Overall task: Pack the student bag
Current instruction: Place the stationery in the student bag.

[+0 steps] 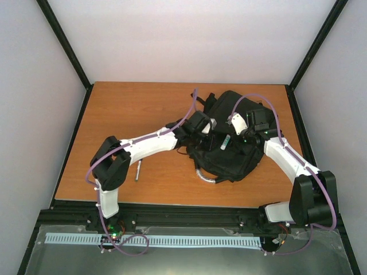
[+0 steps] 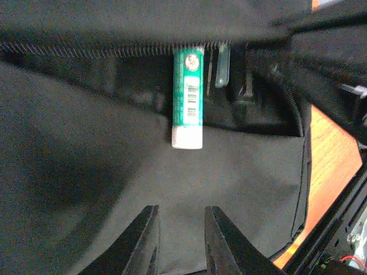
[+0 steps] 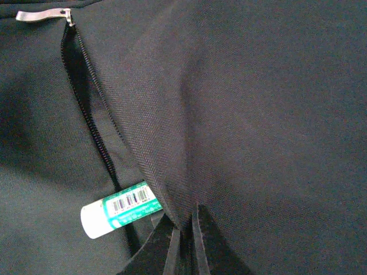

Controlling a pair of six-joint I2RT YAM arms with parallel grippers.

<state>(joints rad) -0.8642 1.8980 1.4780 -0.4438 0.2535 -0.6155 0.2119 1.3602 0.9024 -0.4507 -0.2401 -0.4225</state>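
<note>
The left gripper [image 2: 180, 212] sits closest, its 2 fingers apart with nothing between them, over the black fabric of the student bag [image 2: 86, 172]. Just beyond, a green-and-white tube [image 2: 188, 97] with a barcode pokes out of the bag's open zip, white end outward. The right gripper [image 3: 184, 226] has its fingers pinched together on a fold of the bag's fabric, beside the tube. The bag lies on the right half of the wooden table [image 1: 126, 109].
</note>
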